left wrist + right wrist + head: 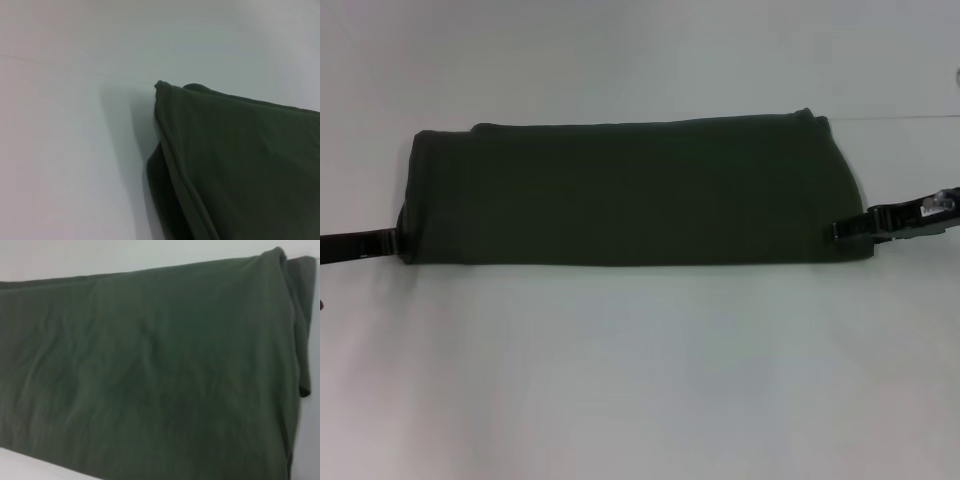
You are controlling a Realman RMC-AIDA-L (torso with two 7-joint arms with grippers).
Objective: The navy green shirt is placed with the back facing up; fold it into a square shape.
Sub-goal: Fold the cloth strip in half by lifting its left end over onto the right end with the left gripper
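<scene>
The navy green shirt (630,195) lies on the white table as a long, dark olive band folded lengthwise, plain side up, stretching left to right. My left gripper (394,242) reaches in low from the left and meets the shirt's left end near its front corner. My right gripper (838,229) comes in from the right and rests at the shirt's right end, over the cloth's edge. The left wrist view shows the shirt's layered end (235,160) with a shadow under its edge. Smooth cloth (150,375) fills the right wrist view.
The white table (640,380) spreads wide in front of the shirt and behind it. A faint seam line (910,117) runs along the table at the far right. No other objects are in view.
</scene>
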